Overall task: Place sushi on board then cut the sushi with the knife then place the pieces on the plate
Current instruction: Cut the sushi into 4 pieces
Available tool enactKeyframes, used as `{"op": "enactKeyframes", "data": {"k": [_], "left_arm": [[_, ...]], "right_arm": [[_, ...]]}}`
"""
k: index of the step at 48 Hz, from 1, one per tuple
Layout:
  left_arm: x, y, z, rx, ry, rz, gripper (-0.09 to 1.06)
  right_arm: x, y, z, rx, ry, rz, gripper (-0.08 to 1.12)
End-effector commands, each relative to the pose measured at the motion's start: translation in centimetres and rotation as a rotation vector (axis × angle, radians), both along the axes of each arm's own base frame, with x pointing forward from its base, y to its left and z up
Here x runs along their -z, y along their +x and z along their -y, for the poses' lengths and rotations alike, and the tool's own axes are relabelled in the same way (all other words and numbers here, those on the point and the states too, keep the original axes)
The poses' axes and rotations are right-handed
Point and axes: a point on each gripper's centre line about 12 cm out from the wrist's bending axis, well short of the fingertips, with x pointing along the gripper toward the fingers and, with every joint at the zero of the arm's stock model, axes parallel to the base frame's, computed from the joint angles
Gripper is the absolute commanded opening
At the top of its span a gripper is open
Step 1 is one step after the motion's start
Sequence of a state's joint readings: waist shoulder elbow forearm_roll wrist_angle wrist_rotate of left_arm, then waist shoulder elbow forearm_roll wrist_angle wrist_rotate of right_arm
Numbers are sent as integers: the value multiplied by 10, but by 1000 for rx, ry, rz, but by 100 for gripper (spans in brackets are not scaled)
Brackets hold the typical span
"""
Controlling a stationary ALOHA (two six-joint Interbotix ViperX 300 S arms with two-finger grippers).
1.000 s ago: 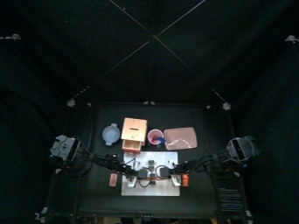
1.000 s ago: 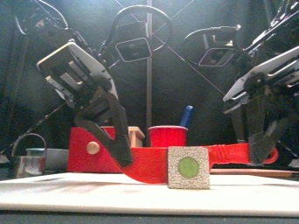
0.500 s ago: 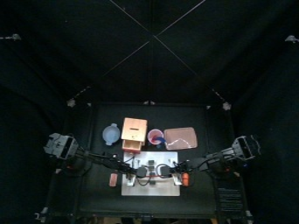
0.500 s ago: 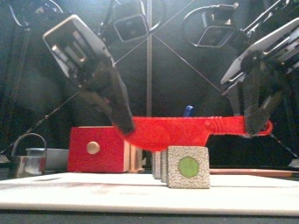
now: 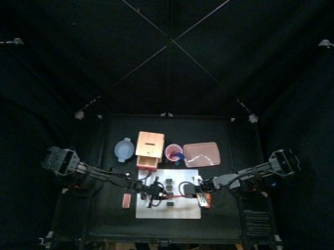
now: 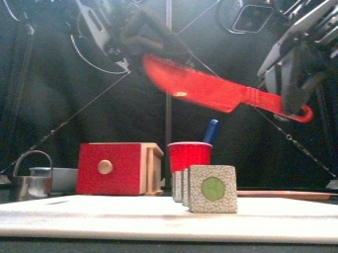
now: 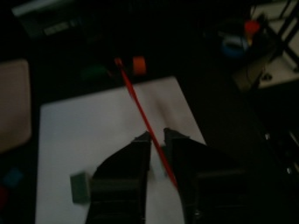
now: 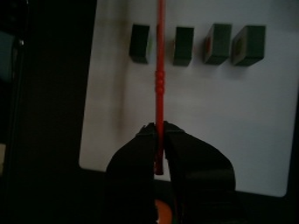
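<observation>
Holding red knife aloft, tilted, above white board: left gripper pinches the blade end, right gripper the handle. Sushi pieces stand in a row on the board.

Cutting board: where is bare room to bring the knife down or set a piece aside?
The cutting board is bare across the wide stretch beside the row of four sushi pieces, lined up along the middle. Crowded: the strip behind the board, where bowl, wooden box, red cup and pink tray stand side by side.
</observation>
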State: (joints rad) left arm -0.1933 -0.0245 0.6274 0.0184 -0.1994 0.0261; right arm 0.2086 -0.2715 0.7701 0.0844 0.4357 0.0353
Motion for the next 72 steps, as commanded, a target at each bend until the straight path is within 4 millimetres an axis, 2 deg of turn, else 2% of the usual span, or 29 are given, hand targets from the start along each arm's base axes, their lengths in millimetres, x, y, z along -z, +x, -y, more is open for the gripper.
{"op": "enactKeyframes", "data": {"k": [1, 8, 17, 26, 38, 46, 56, 72], "left_arm": [[-23, 4, -3, -8, -22, 122, 77], [-28, 4, -3, -7, -38, 194, 90], [-36, 4, -5, -10, -51, 270, 91], [-24, 2, -6, -13, -49, 248, 91], [-5, 1, -7, -25, -53, 201, 90], [-1, -2, -8, -25, -51, 189, 90], [3, -9, -9, -25, -48, 175, 90], [6, -17, -10, -51, -80, 158, 90]], "right_arm": [[-16, -3, -1, 18, 40, 35, 30], [-23, -13, -3, 47, 107, 32, 30], [-32, -35, -7, 96, 238, 17, 30], [-32, -65, -12, 204, 480, -43, 30], [-29, -90, -1, 400, 760, -50, 30], [-26, -90, 7, 463, 788, -14, 30], [-13, -87, 19, 474, 675, 7, 30], [1, -94, 27, 764, 850, -80, 30]]}}
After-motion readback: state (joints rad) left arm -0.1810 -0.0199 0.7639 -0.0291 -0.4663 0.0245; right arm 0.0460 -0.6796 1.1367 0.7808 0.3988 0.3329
